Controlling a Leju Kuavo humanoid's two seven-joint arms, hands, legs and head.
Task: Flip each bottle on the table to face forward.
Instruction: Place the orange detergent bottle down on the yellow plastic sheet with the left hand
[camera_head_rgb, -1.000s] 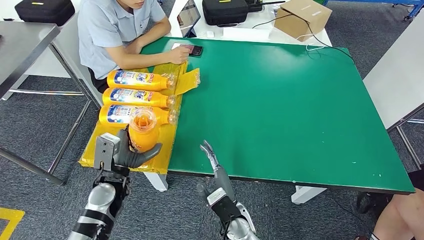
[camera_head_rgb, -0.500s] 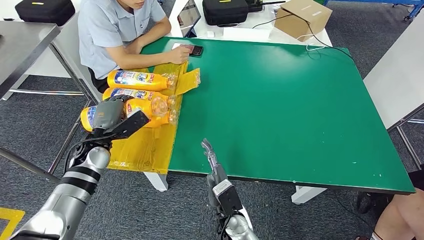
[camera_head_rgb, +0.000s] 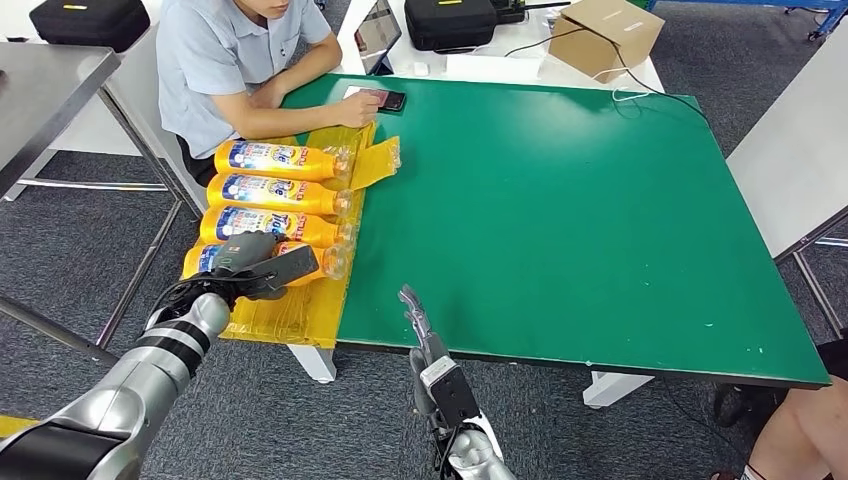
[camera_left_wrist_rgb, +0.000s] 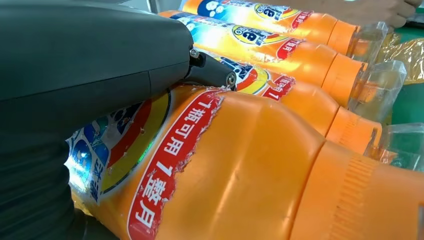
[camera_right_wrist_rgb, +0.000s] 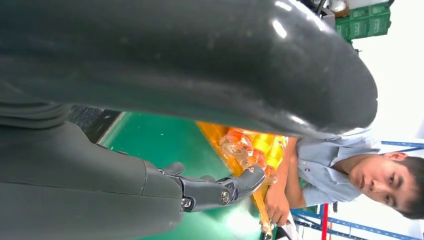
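Four orange bottles with blue, red and white labels lie side by side on a yellow sheet at the left end of the green table, caps towards the table's middle. My left hand grips the nearest bottle around its body as it lies on the sheet. In the left wrist view that bottle shows its label, with my left hand wrapped over it. Behind it lie three more bottles. My right hand hovers at the table's front edge, fingers stretched out, holding nothing.
A person sits at the far left corner, one hand beside a phone. A cardboard box and a black case stand behind the table. A grey table is at the left, a white one at the right.
My left hand carried the bottle from upright near the front edge up and over, then laid it flat as the nearest in the row. My right hand hardly moved.
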